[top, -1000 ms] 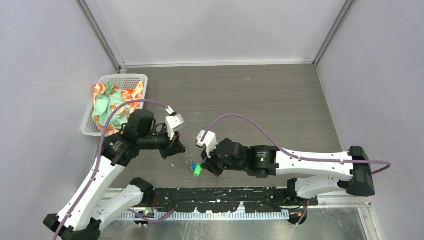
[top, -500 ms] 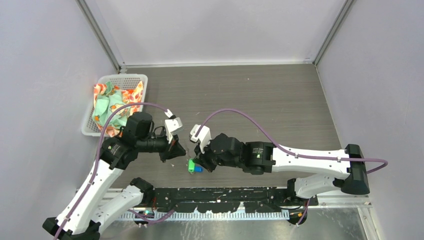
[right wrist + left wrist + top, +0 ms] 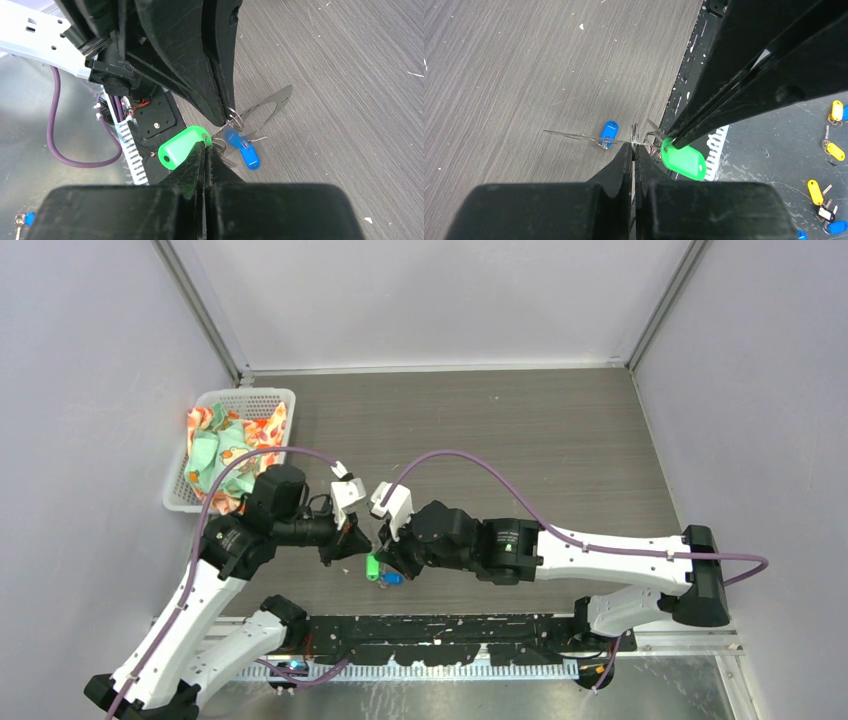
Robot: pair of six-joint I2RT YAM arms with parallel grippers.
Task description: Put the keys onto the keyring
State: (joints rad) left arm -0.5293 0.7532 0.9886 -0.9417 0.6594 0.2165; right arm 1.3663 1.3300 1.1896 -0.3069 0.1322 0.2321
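My left gripper (image 3: 355, 543) (image 3: 634, 145) is shut on the keyring (image 3: 635, 133) (image 3: 234, 120), a thin wire loop seen nearly edge-on above the table. My right gripper (image 3: 388, 560) (image 3: 206, 146) is shut on the green key (image 3: 372, 568) (image 3: 182, 146) (image 3: 683, 161) at the eyelet end of its tag. Its tips nearly touch the left tips and the loop. The blue key (image 3: 393, 578) (image 3: 609, 133) (image 3: 246, 151) sits just under the loop. I cannot tell whether it hangs from the loop or lies on the table.
A white basket (image 3: 268, 397) of colourful cloth stands at the back left. A black rail (image 3: 450, 630) runs along the near table edge. Spare keys with yellow tags (image 3: 836, 110) lie on the metal surface below it.
My right gripper has carried the green key leftward, up to the left gripper's tips. The left gripper has shifted slightly and still grips the loop.
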